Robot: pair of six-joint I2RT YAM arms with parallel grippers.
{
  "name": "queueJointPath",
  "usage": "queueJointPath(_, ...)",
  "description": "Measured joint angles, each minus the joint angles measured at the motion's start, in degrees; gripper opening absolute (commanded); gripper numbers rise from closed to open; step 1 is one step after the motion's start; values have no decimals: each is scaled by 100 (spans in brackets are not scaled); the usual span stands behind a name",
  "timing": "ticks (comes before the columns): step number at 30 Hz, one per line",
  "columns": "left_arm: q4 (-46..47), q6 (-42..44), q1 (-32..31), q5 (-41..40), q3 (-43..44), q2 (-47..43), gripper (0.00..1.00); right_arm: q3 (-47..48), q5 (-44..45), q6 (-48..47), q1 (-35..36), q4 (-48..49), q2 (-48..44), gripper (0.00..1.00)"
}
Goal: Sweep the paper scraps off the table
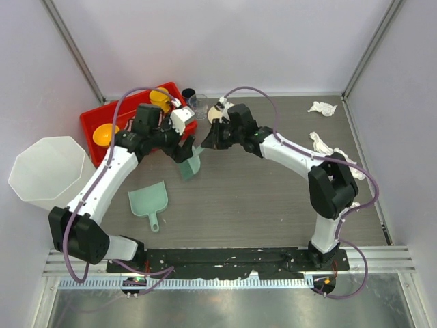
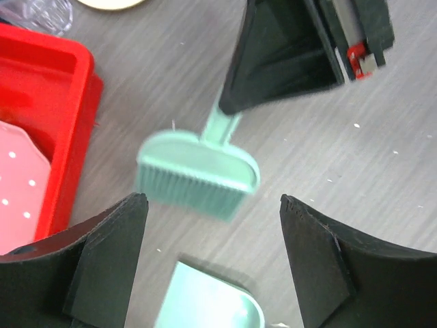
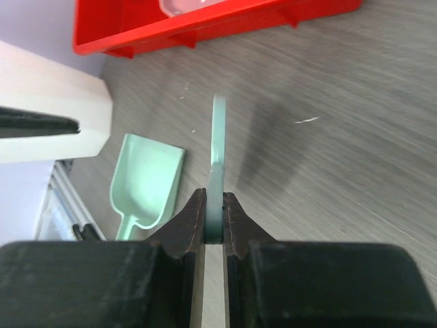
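Centrally, right claw [image 3: 215, 201] clamped on brush [image 2: 198, 174], left claw [image 2: 213, 205] wide beside it; paper scraps [image 1: 322, 107] well apart, far right worktop [image 1: 259, 198].

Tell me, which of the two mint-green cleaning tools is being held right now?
The brush: the right end effector clamps its handle. The dustpan lies flat on the table, untouched.

Two white-shelled arms with black joints, the left arm [image 1: 102, 181] and right arm [image 1: 290, 152], are bolted to a black base plate [image 1: 232, 258]; lilac cables [image 1: 249, 88] loop from the plate along each. The left gripper [image 2: 212, 199] and right gripper [image 3: 215, 199] carry matte black wedge fingers [image 2: 102, 266].
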Motion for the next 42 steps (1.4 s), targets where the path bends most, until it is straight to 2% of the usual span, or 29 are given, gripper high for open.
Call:
queueJointPath(5, -743, -402, -2, 28, 184, -76, 79, -11, 662, -470, -146, -466, -481, 1)
queueJointPath(10, -1547, -481, -2, -358, -122, 0, 72, -39, 1421, -938, -286, -861, -1185, 1)
queueJointPath(15, -2308, -223, 13, -940, -420, 787, 70, -96, 1989, -1226, -345, -1032, -1714, 1)
queueJointPath(22, -2479, -111, 367, -1169, -614, 1593, 72, -350, 2168, -1364, -369, -1086, -1816, 1)
queueJointPath(32, -2385, -245, 514, -807, -723, 2205, 66, -490, 2155, -1399, -490, -1252, -1816, 1)
queueJointPath(34, -2365, -267, 503, -693, -728, 2334, 60, -490, 2129, -1397, -514, -1250, -1814, 1)
queueJointPath(35, -2352, -275, 498, -675, -728, 2369, 50, -490, 2122, -1397, -522, -1248, -1814, 1)
queueJointPath(37, -2288, -269, 485, -675, -728, 2465, 38, -498, 2103, -1399, -553, -1248, -1814, 1)
queueJointPath(38, -2275, -308, 483, -678, -728, 2490, 24, -511, 2098, -1397, -560, -1246, -1816, 1)
queueJointPath(40, -2262, -358, 474, -664, -728, 2549, 13, -538, 2092, -1399, -588, -1241, -1816, 1)
queueJointPath(41, -2284, -367, 461, -658, -732, 2551, 4, -564, 2085, -1399, -599, -1235, -1818, 1)
queueJointPath(42, -2286, -380, 439, -660, -732, 2546, 1, -584, 2081, -1399, -612, -1233, -1823, 1)
